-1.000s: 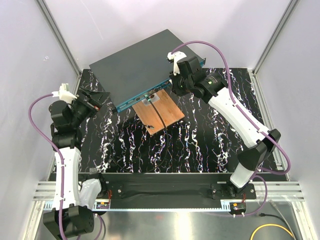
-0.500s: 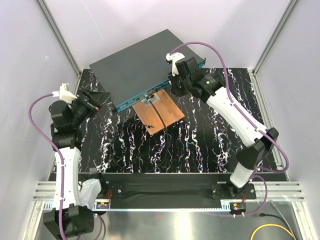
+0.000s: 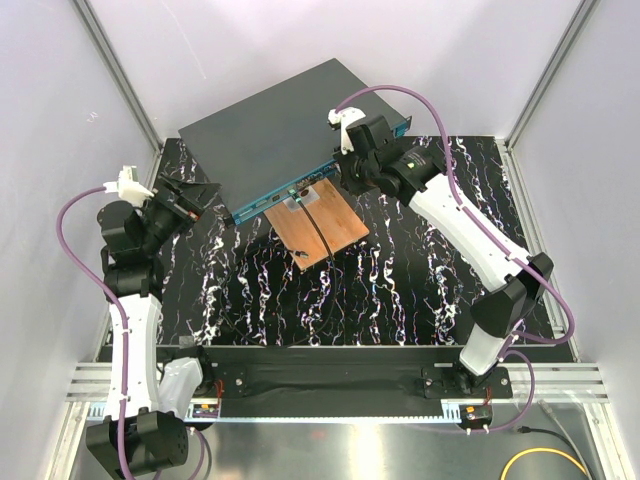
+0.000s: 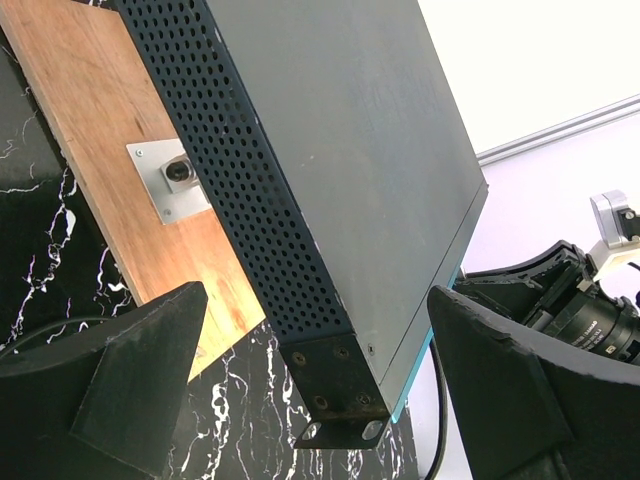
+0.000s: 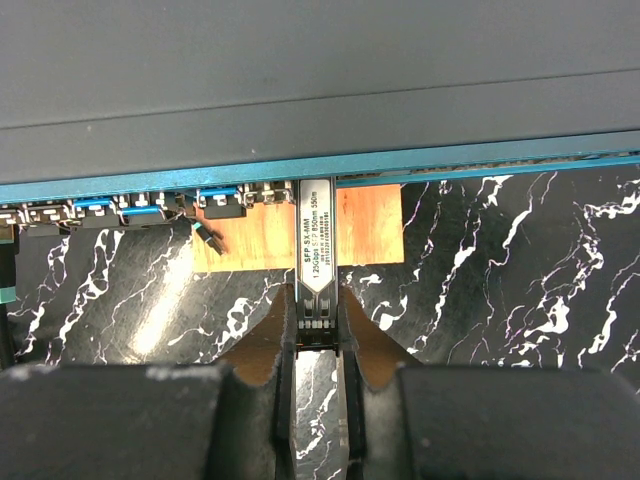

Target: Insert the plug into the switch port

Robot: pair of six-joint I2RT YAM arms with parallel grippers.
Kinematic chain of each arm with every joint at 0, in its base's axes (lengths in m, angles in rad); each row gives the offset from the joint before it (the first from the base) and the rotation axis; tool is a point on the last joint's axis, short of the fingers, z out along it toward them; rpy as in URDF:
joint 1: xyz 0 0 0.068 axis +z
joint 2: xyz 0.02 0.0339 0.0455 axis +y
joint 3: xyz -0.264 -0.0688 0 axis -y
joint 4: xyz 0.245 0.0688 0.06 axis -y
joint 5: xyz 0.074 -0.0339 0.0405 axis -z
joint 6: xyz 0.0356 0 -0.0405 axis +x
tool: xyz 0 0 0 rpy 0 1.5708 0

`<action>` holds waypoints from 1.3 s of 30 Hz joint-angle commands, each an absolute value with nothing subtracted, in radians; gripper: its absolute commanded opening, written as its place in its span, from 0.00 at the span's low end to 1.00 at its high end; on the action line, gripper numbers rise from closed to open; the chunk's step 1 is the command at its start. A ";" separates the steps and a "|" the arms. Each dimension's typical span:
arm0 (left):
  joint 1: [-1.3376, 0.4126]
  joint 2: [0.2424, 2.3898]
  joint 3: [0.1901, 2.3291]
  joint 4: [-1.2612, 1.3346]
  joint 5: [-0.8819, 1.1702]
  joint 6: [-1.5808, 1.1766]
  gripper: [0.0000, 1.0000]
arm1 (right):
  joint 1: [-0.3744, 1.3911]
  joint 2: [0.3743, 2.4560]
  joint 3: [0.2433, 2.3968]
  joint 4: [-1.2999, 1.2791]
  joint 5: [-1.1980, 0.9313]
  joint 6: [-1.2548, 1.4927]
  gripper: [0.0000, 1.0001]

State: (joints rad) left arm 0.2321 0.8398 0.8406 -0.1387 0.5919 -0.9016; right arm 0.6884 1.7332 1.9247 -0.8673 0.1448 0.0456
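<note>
on the left, the left gripper [image 3: 192, 196] has its two fingers spread wide with nothing between them. its wrist view shows what the top view cannot: the switch [image 4: 350, 150] just ahead of the fingers, with a side wall full of tiny holes and a near corner with screws. it also shows a small metal plate [image 4: 174, 178] with a round socket, fixed on the brown board [image 4: 90, 120] that sticks out from under the switch. the top view alone shows both arms together on the black marble table [image 3: 400, 290].

on the right, the right gripper [image 3: 347, 172] is at the blue front of the switch [image 3: 280, 130]. the top view hides what it holds. its wrist view shows it: the fingers pinch the back end of the plug [image 5: 316, 240], a thin silver piece with a printed label. the plug points straight ahead from the fingers and its tip meets the blue front edge of the switch [image 5: 300, 90]. how deep it sits i cannot tell. more small ports run off to the left of the plug, and the board [image 5: 370, 235] lies under it.

the left arm is bent up, its gripper aimed at the switch's left corner. the right arm reaches far forward and leans left.

count: two arms, two grippers, one switch, one plug, one board.
</note>
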 commanded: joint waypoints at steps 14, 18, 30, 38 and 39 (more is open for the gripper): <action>0.236 0.831 0.828 -0.071 0.618 -0.920 0.99 | 0.716 1.707 1.979 -0.853 0.179 0.006 0.00; 0.238 0.833 0.828 -0.067 0.617 -0.920 0.99 | 0.719 1.701 1.970 -0.856 0.198 0.006 0.00; 0.238 0.838 0.825 -0.057 0.620 -0.930 0.99 | 0.719 1.698 1.971 -0.857 0.206 -0.025 0.00; 0.238 0.839 0.828 -0.058 0.620 -0.928 0.99 | 0.719 1.695 1.979 -0.854 0.219 -0.023 0.00; 0.238 0.841 0.828 -0.058 0.620 -0.930 0.99 | 0.718 1.694 1.976 -0.854 0.227 -0.023 0.00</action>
